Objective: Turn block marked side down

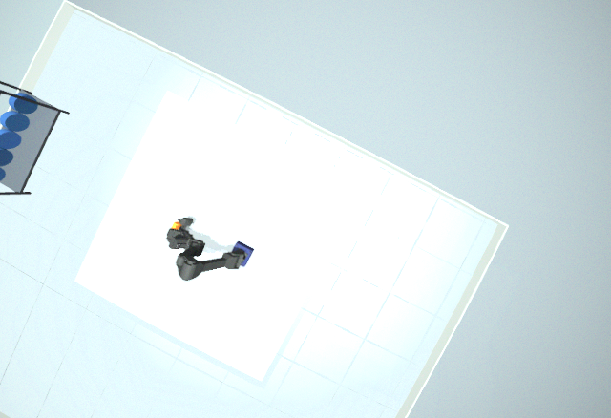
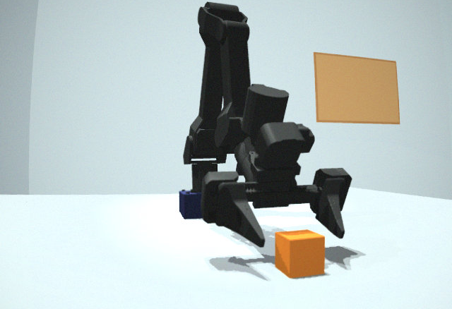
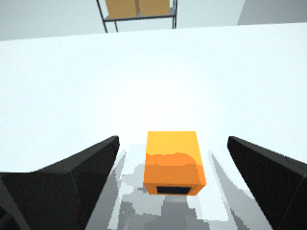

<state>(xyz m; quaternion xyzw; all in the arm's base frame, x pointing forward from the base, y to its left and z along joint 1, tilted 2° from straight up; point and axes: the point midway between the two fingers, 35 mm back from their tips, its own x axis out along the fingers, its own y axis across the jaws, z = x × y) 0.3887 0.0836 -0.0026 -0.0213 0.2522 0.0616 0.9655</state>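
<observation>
The orange block (image 1: 176,225) (image 2: 301,256) (image 3: 174,163) rests flat on the white table (image 2: 109,262). Its dark square mark (image 3: 174,190) is on an upright side, facing the arm's base, and shows foreshortened at the block's lower edge in the wrist view. The top and the sides seen in the exterior view are plain orange. My gripper (image 2: 303,240) (image 3: 172,140) is open and empty. Its fingertips are wide apart, one to each side of the block in the wrist view, and above the table. They do not touch the block.
The arm's dark blue base block (image 1: 243,247) (image 2: 189,205) stands behind the gripper. A shelf with blue round things (image 1: 36,144) is off to the left in the top view. A shelf with brown boxes (image 3: 154,7) is far behind the table. An orange board (image 2: 357,88) is on the wall.
</observation>
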